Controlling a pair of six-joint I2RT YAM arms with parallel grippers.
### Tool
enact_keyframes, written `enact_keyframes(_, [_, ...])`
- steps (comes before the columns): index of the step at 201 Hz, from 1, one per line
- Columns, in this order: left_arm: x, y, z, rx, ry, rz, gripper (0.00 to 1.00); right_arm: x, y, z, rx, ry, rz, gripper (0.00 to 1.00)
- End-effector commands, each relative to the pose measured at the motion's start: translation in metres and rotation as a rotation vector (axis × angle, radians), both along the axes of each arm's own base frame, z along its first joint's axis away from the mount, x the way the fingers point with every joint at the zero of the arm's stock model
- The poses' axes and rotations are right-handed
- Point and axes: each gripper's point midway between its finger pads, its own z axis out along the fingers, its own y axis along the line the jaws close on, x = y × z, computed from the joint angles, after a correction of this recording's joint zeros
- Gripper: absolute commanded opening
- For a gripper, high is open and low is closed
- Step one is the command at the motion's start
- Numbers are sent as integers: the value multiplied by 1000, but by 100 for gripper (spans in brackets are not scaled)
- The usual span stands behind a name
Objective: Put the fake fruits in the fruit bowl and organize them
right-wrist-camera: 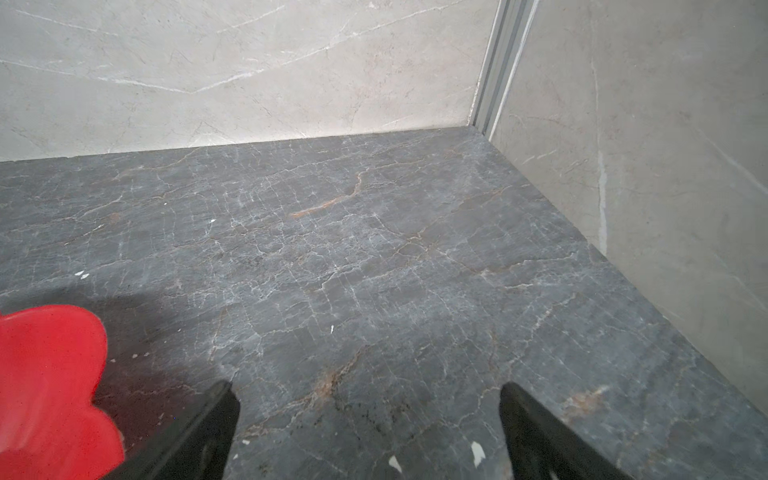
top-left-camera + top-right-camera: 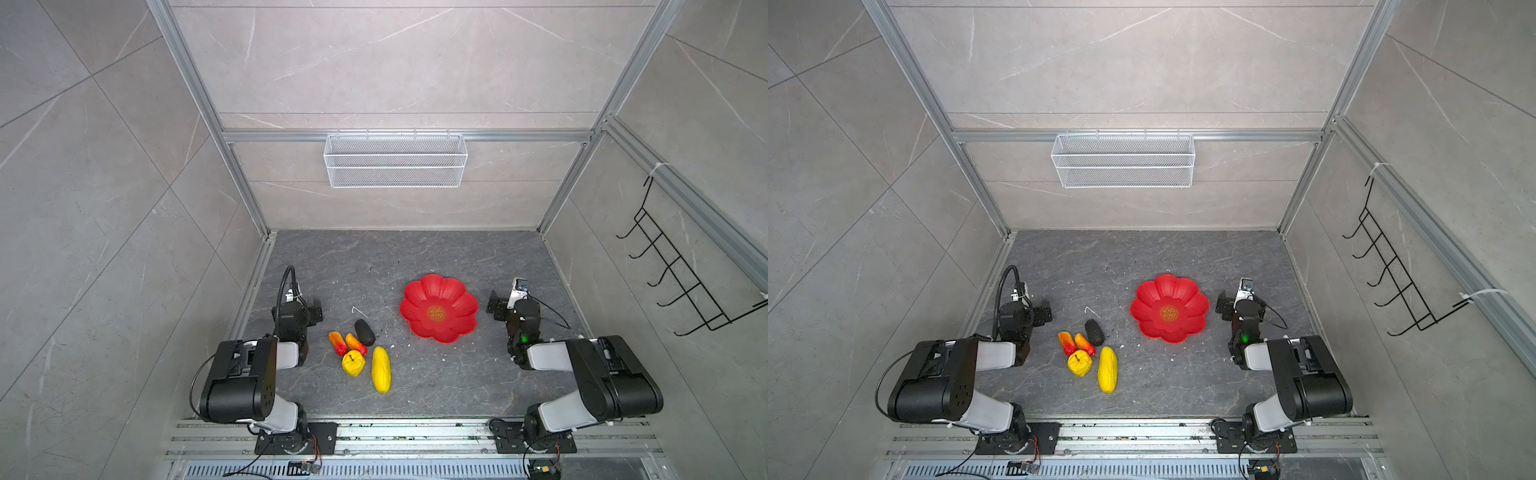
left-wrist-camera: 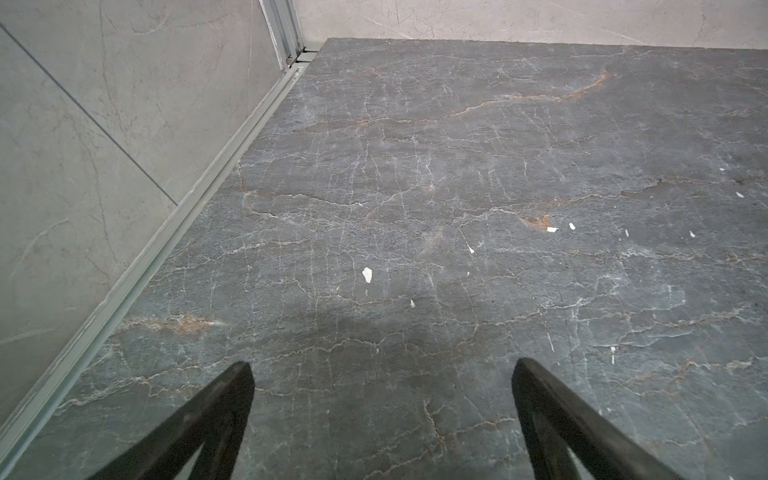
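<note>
On my feed the fruit bowl (image 2: 453, 291) is glossy red with a gold emblem (image 2: 436, 313) dead centre. Fruits: a long yellow one (image 2: 381, 369), a round yellow one (image 2: 353, 363) with a dark stem, two red-orange ones (image 2: 338, 342) (image 2: 356, 343) shading to yellow-orange, and a black oval (image 2: 365, 332). The tabletop (image 2: 415, 257) is dark grey marble with white and rusty veins. White mesh basket (image 2: 395, 160), black left gripper (image 3: 382, 368) and right gripper (image 1: 368, 390).

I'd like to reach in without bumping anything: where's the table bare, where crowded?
Bare: the table between rear wall and fruit bowl, and the front middle between the long yellow fruit and right arm. Crowded: the fake fruits bunched beside the left arm.
</note>
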Motion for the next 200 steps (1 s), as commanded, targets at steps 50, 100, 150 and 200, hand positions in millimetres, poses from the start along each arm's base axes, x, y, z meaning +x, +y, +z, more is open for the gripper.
enact_keyframes(50, [-28,-34,131,-139,-5,-41,100,-8,84,114,22,46,284,100])
enact_keyframes(100, [-71,-59,192,-120,144,-173,100,-27,210,113,67,405,667,99])
enact_keyframes(150, [-96,-76,188,-41,309,-370,100,-75,292,92,111,536,777,100])
enact_keyframes(200, [-101,-91,171,-145,307,-451,100,-136,347,47,57,672,806,100])
